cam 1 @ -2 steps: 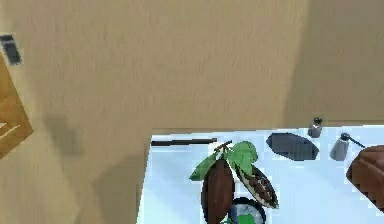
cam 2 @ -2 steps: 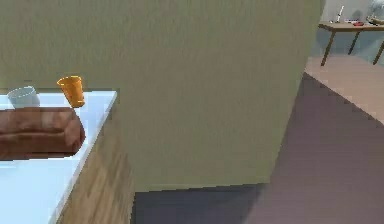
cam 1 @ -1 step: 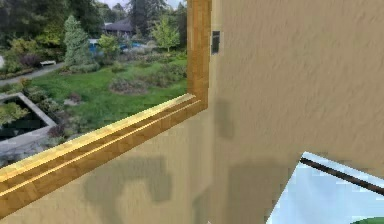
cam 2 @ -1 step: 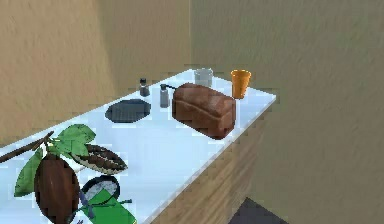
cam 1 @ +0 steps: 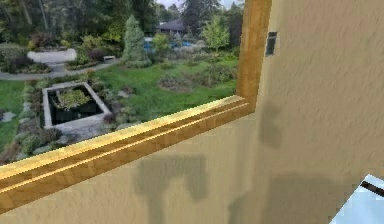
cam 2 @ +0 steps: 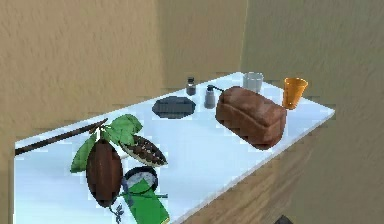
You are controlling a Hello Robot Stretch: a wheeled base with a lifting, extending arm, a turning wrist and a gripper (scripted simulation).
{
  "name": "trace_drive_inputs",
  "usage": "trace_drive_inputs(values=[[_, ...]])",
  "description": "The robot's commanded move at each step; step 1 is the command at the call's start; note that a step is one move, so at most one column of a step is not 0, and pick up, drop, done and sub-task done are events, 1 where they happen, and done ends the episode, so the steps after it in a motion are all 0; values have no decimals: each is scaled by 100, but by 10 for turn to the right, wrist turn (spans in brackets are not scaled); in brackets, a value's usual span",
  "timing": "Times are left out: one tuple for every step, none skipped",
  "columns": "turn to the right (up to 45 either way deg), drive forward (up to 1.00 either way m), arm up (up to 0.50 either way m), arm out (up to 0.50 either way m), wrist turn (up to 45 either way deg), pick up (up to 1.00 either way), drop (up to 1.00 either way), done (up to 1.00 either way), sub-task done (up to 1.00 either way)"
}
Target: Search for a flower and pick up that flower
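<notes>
Green-leaved plant with brown pods, likely the flower, on desk, toward arm side view's left of bread loaf. End effector state: cannot tell. Risk: snagging broad leaves, tipping plant over.

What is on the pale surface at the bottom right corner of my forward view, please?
Observer: Probably the white countertop. A brown loaf of bread lies on it, toward the arm side view's right.
Operator: Is there anything plant-like on it?
Observer: Yes, a leafy plant with brown pods lies near the arm side view's left. I cannot make out a bloom.
Operator: What stands beyond the loaf?
Observer: An orange cup stands behind it, near the wall.
</notes>
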Motion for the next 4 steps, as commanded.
trace_drive_inputs(values=[[0,0,50,0,0,0,0,0,0],[0,0,38,0,0,0,0,0,0],[0,0,0,2,0,0,0,0,0],[0,0,0,0,450,0,0,0,0]])
